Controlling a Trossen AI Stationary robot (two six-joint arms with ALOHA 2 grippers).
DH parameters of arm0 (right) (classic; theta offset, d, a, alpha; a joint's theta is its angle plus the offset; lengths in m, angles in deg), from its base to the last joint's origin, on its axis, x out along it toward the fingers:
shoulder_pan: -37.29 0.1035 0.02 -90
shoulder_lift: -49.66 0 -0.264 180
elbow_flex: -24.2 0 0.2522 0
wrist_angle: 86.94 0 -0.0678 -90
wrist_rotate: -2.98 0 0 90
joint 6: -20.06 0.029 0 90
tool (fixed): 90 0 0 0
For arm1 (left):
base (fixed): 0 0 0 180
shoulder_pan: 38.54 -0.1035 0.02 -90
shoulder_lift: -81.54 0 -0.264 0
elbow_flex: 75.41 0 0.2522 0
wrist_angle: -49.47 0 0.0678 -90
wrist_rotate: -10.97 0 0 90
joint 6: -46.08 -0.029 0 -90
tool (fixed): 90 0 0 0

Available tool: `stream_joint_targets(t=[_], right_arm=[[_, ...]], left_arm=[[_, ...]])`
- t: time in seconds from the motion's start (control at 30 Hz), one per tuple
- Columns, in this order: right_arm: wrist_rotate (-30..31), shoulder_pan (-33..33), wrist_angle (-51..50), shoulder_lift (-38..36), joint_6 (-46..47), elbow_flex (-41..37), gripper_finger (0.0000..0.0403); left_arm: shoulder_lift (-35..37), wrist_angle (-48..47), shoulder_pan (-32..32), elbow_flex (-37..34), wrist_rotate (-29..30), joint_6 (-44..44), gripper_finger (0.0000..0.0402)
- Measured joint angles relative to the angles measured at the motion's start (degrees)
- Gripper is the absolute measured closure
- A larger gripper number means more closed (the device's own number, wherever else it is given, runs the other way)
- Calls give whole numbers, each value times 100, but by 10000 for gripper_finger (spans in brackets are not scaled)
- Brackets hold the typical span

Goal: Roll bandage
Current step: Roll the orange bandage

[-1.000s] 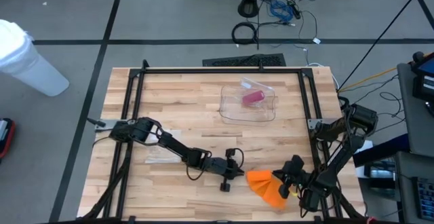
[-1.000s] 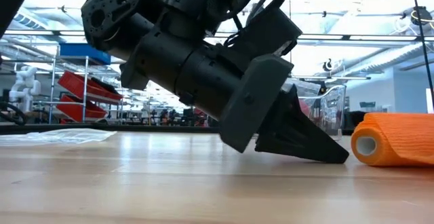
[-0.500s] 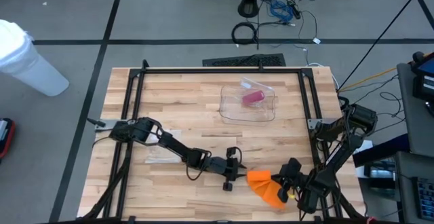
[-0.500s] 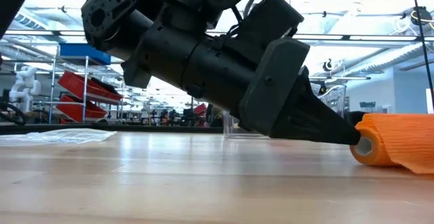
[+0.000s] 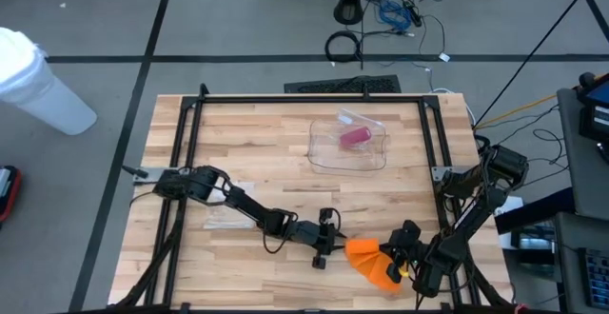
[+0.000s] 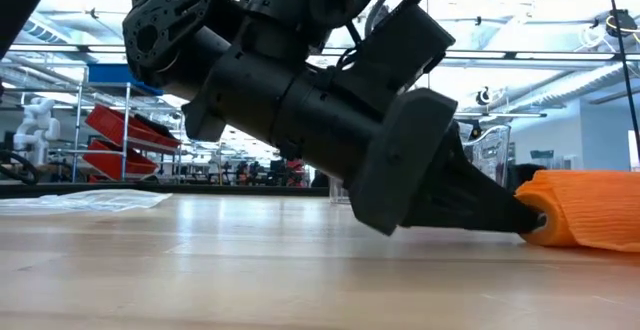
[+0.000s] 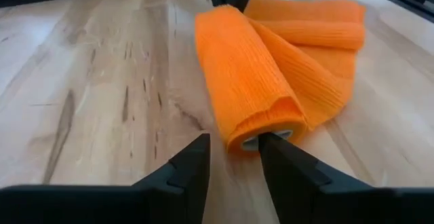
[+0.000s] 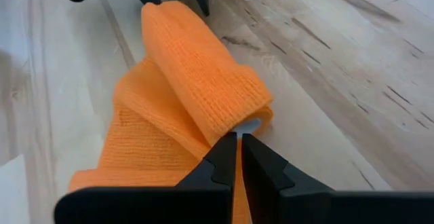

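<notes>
An orange bandage (image 5: 366, 257) lies on the wooden table near its front edge, partly wound on a white core into a roll (image 7: 244, 68). Its loose tail (image 7: 308, 44) lies in folds beside the roll. My left gripper (image 7: 234, 146) comes level from the table's left and stands open at the roll's left end. My right gripper (image 8: 235, 146) comes slanting down from the right and is shut at the roll's other end (image 8: 247, 125). My left gripper has one fingertip (image 7: 271, 142) against the core's open end (image 7: 261, 141); whether it reaches inside, I cannot tell. The other finger (image 7: 196, 153) stands free beside the roll. My right gripper's shut fingertips (image 8: 227, 149) meet on the white core's rim (image 8: 252, 123) at the roll's right end, slanting down from the table's right. The roll lies on the table.
A clear plastic tub (image 5: 349, 145) with a pink thing inside stands toward the far side of the table. A clear wrapper (image 5: 224, 221) lies at the left under my left arm. A black frame (image 5: 309, 98) runs round the table.
My left gripper's fingertip has come up to the roll's left end and now covers the core's opening, which showed a second ago. The roll has turned a little about its length.
</notes>
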Motion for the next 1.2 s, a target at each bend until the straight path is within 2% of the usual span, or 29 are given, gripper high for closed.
stream_joint_targets(t=[0.6, 1.2], right_arm=[[-115, -47, 155, 188, -12, 0, 390], [-128, -79, 157, 188, -13, 0, 390]], left_arm=[[-17, -303, -4, 129, -179, -681, 263], [-21, -170, -4, 113, -188, -883, 263]])
